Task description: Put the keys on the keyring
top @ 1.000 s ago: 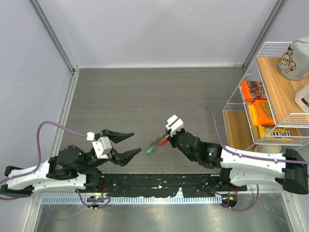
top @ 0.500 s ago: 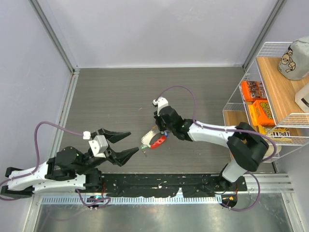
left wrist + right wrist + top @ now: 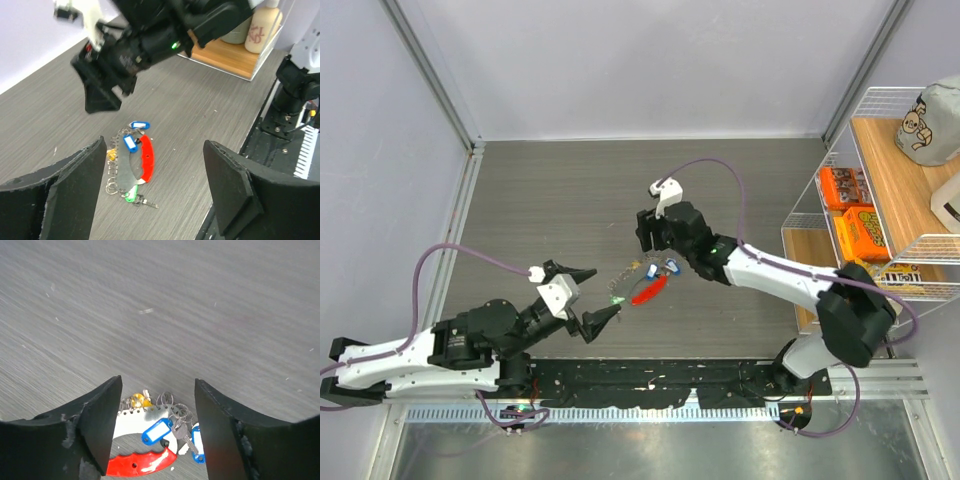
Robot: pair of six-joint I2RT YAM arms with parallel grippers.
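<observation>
A grey wood-grain desk (image 3: pixel 540 200) under pale walls carries the whole job at its middle. The keys (image 3: pixel 180 431) lie there in 1 loose heap, tiny metal blades with 2 blue tags (image 3: pixel 130 143), a yellow tag (image 3: pixel 135 401) and a green tag (image 3: pixel 131 194). Thin metal loops, the keyring (image 3: pixel 112 188) among them, tangle with a short chain. I cannot tell which keys are threaded on it. A red-and-white crescent piece (image 3: pixel 146 157) lies through the heap.

A second ago the right end effector (image 3: pixel 157 380) was clamped on this bundle close to its own base. It has since let the bundle go onto the desk. Its jaws now stand apart with nothing between them, just above the heap. The left end effector (image 3: pixel 605 291) has spread wider, empty, pointing at the heap from the near side. The bundle looks laid out for sorting, so threading is probably still ahead. A wire rack (image 3: pixel 807 215) stands well apart on the right.
</observation>
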